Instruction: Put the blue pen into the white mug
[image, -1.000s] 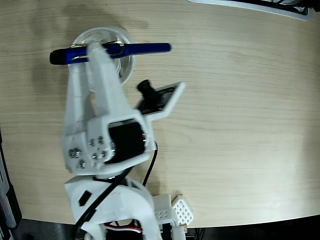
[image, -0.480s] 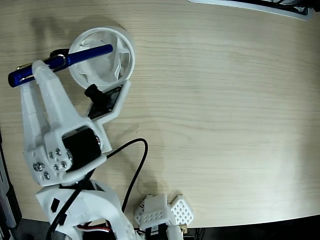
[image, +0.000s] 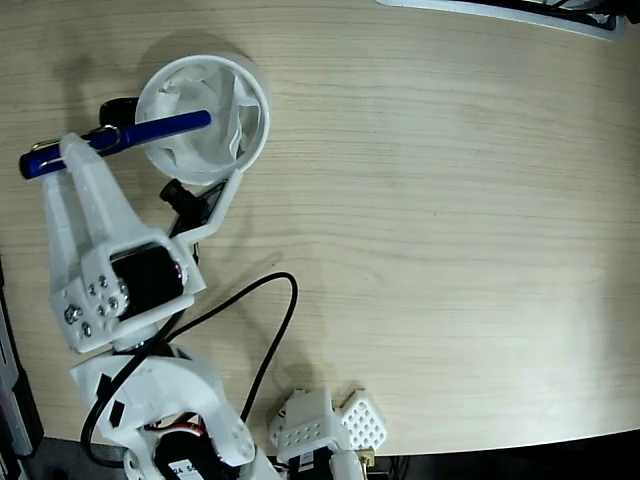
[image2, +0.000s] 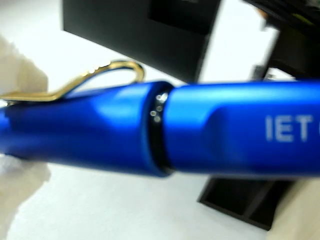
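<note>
You have the blue pen (image: 120, 138) clamped in the gripper (image: 75, 152), held close to its capped end, so most of the barrel sticks out to the right in the fixed view. That off-centre hold looks deliberate: it leaves a long free length to reach over the white mug (image: 252, 120), and the far tip already lies across the rim, above the crumpled white paper (image: 195, 145) that lines the inside. The pen lies nearly level, tilted only slightly, so it is not yet inside the mug; it spans the left part of the opening rather than pointing down into it.

In the wrist view the blue pen (image2: 165, 130) fills the frame, with its wire clip (image2: 85, 80) arched above the cap and pale letters on the barrel to the right. The fingers themselves are hard to make out there, though pale blurred shapes sit at the left edge.

Your arm (image: 120, 290) rises from its base (image: 170, 440) at the lower left of the fixed view and stretches up toward the mug's left side, next to the black handle (image: 118, 108). The gripper sits just left of the rim, over the wooden table (image: 450, 220). Judging from this, you would need the free end to dip before letting go, or the pen may bridge the rim or roll off.
</note>
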